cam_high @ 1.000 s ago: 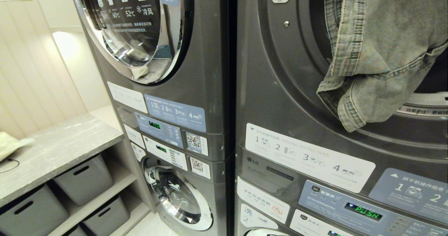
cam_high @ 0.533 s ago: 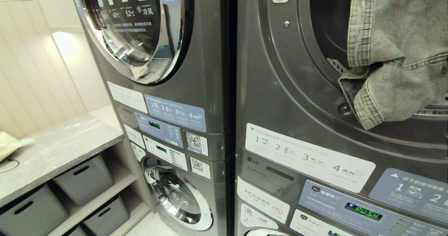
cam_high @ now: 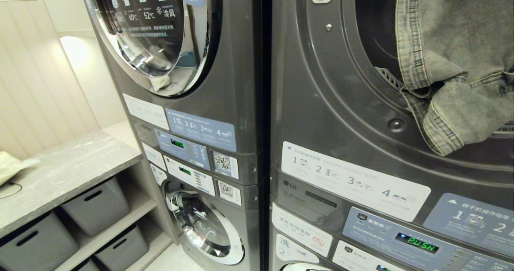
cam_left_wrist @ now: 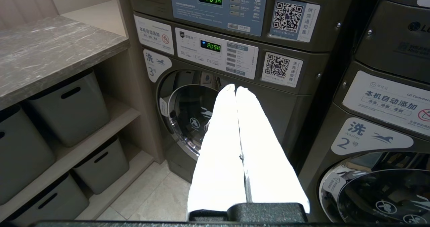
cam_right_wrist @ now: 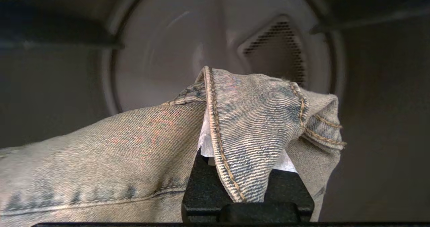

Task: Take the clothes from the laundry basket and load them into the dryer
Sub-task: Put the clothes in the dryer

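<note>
A faded denim garment (cam_high: 453, 62) hangs in the open round mouth of the right-hand dryer (cam_high: 321, 102), one cuff drooping over the lower rim. In the right wrist view my right gripper (cam_right_wrist: 242, 133) is shut on a fold of this denim garment (cam_right_wrist: 255, 119), which drapes over the white fingers and hides most of them. Behind it is the pale rear wall of the drum (cam_right_wrist: 161, 52). My left gripper (cam_left_wrist: 235, 89) is shut and empty, parked low in front of a lower washer door (cam_left_wrist: 191, 119). The laundry basket is out of view.
A second stack of machines with a closed glass door (cam_high: 160, 34) stands on the left. Beside it is a grey stone counter (cam_high: 68, 166) over shelves with grey bins (cam_high: 96, 204). The panel under the dryer shows a green PUSH display (cam_high: 415, 243).
The denim garment has moved to the right and deeper into the dryer mouth, uncovering the left part of the opening. The hanging cuff now sits further right over the rim. The left arm has stayed still.
</note>
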### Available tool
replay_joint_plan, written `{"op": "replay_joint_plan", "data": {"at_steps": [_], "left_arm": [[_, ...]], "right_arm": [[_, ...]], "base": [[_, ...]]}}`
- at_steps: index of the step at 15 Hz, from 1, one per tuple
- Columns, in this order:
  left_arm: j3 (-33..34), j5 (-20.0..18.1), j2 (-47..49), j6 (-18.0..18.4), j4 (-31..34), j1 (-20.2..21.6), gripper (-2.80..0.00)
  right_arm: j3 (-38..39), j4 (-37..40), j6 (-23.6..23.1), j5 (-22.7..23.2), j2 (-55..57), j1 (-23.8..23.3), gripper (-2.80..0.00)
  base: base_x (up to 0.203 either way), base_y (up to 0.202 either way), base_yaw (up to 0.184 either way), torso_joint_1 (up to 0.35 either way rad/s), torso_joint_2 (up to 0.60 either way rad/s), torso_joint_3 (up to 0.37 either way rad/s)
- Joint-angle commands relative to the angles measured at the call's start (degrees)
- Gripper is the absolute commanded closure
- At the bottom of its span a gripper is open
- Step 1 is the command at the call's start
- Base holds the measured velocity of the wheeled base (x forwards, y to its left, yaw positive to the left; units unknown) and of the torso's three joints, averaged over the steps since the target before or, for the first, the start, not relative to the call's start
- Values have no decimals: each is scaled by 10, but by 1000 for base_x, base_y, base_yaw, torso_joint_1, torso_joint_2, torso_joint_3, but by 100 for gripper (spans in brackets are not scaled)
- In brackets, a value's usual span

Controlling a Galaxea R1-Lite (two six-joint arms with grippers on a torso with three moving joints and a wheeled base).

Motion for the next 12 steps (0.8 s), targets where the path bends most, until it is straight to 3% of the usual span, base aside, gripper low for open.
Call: {"op": "replay_joint_plan", "data": {"at_steps": [1, 5, 6, 9, 12], "left_arm": [[1, 0, 0, 0, 0, 0, 0], [1, 0, 0, 1, 0, 0, 0], [1, 0, 0, 0, 0, 0, 0], [1, 0, 0, 0, 0, 0, 0], [0, 0, 0, 0, 0, 0, 0]], "right_arm": [[8, 22, -1, 1, 2, 0, 0], [13, 124, 11, 19, -4, 1, 0], [11, 141, 11, 20, -4, 1, -280], [12, 145, 14, 19, -3, 1, -280], [13, 208, 21, 33, -17, 1, -280]], "base": [[0, 0, 0, 0, 0, 0], [0, 0, 0, 0, 0, 0], [0, 0, 0, 0, 0, 0], [0, 0, 0, 0, 0, 0], [0, 0, 0, 0, 0, 0]]}}
